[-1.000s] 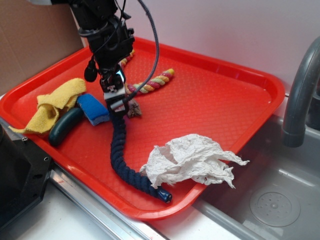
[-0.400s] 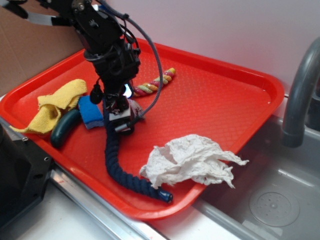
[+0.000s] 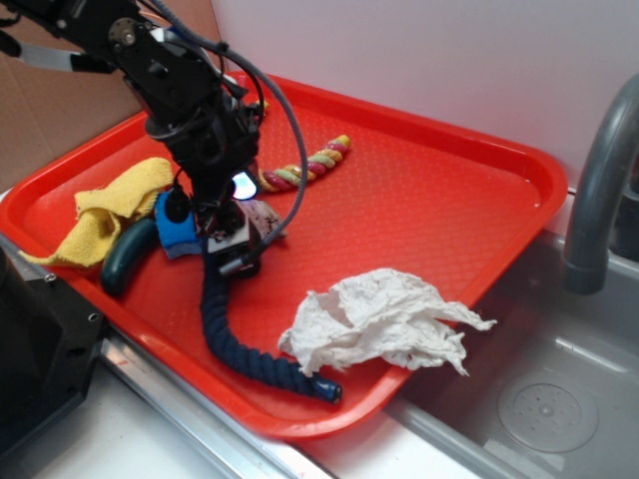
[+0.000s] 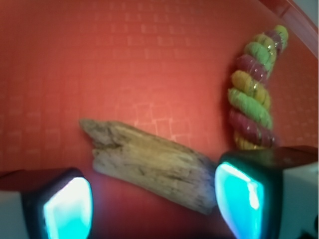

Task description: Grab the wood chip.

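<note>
Wood chip [image 4: 149, 167] lies flat on the red tray [image 4: 124, 59] at lower centre of the wrist frame, angled, between the two spread fingers of the gripper [image 4: 152, 204], neither visibly touching it; multicolour rope [image 4: 254, 89] sits upper right. Looks light, stiff, rough-grained, so probably not slippery. Best pinch is across the narrow width mid-length; the right end sits close to the right finger [image 4: 239, 199].
</note>
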Tool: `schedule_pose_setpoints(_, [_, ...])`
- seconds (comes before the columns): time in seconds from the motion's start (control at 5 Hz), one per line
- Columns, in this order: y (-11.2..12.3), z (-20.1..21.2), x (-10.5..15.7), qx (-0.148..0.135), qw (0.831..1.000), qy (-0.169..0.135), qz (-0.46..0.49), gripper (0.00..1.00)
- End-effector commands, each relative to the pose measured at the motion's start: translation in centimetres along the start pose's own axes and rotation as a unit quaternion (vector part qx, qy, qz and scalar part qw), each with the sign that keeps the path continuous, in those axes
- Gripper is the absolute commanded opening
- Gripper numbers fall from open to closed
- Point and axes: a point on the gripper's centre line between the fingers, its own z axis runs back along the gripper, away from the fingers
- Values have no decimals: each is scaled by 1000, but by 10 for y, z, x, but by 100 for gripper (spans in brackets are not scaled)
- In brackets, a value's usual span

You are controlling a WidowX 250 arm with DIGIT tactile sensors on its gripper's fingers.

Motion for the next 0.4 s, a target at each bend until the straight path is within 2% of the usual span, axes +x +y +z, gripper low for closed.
schedule_pose_setpoints(0.0, [-10,11,-33,12,998,40,43,100])
schedule_pose_setpoints(0.2, [8,56,-20,28,994,24,102,100])
